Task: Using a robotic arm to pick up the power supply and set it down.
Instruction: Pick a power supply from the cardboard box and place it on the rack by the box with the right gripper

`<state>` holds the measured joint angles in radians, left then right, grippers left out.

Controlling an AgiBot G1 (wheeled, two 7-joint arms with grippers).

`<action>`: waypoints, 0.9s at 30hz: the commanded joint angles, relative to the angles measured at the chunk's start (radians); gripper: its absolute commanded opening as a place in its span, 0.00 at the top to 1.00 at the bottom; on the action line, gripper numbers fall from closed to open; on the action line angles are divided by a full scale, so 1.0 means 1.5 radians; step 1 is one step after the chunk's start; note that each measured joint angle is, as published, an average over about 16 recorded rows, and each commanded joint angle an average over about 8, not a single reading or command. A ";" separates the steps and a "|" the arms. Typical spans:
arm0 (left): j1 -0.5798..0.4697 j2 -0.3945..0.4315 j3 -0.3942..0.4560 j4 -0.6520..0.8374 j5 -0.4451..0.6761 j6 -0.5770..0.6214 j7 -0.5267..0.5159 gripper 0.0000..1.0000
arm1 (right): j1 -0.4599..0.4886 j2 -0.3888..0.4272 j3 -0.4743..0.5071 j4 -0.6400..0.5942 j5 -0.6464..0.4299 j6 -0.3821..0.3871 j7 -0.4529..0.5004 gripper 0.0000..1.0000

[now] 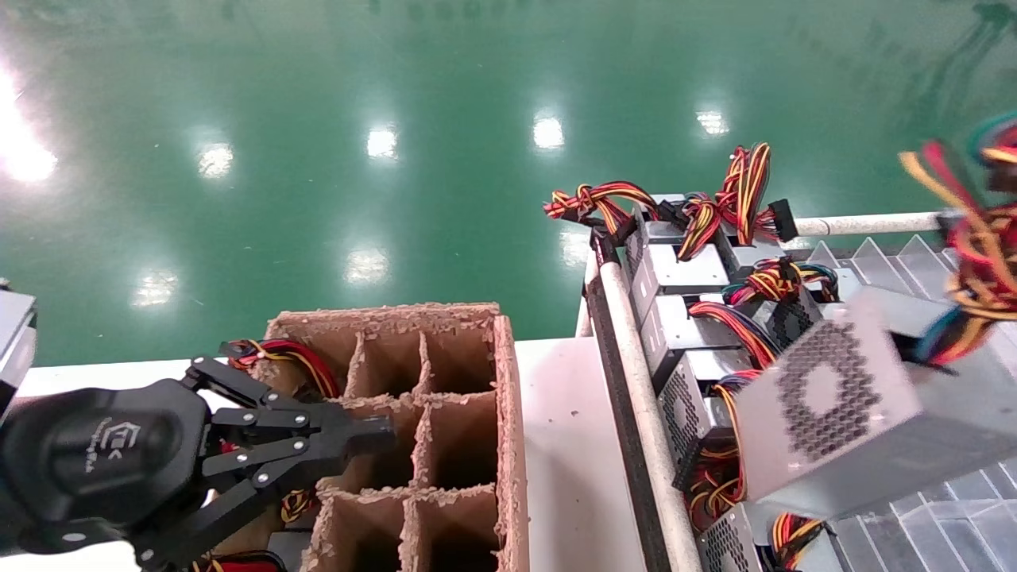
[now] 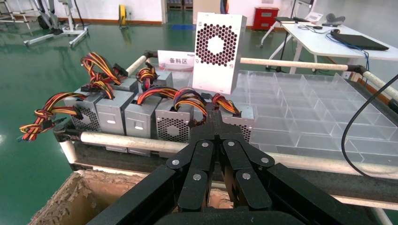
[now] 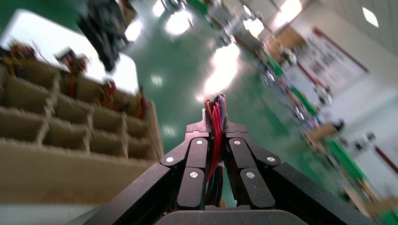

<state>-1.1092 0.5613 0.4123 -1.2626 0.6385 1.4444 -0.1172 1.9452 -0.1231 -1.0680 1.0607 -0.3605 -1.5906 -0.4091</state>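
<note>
The power supply [image 1: 842, 405] is a silver-grey box with a round fan grille, hanging tilted in the air at the right, above the clear tray. In the left wrist view the power supply [image 2: 218, 51] hangs well above the row of others. My right gripper [image 3: 215, 123] is shut on its wire bundle [image 3: 215, 110] of red, blue and black wires, which runs between the fingers. The wires [image 1: 965, 238] lead up to the right edge of the head view. My left gripper [image 1: 373, 437] is shut and empty, hovering over the cardboard box at the lower left.
A cardboard box [image 1: 508, 413] with divider cells stands on the white table [image 1: 556, 445]; some left cells hold wired units [image 1: 278, 353]. A row of power supplies [image 1: 683, 318] lines the rack behind a white rail [image 1: 636, 373]. A clear divided tray [image 2: 319, 122] lies beside them.
</note>
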 commanded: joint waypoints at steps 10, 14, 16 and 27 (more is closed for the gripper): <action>0.000 0.000 0.000 0.000 0.000 0.000 0.000 1.00 | -0.021 0.075 -0.040 -0.073 -0.041 -0.003 -0.019 1.00; 0.000 0.000 0.000 0.000 0.000 0.000 0.000 1.00 | -0.041 0.081 -0.060 -0.112 -0.038 -0.002 -0.043 1.00; 0.000 0.000 0.000 0.000 0.000 0.000 0.000 1.00 | -0.049 0.082 -0.068 -0.133 -0.034 -0.002 -0.055 1.00; 0.000 0.000 0.000 0.000 0.000 0.000 0.000 1.00 | -0.052 0.083 -0.070 -0.217 -0.025 0.002 -0.099 1.00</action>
<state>-1.1093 0.5612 0.4124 -1.2626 0.6384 1.4443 -0.1172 1.8655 -0.0052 -1.1757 0.7343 -0.4048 -1.5863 -0.5554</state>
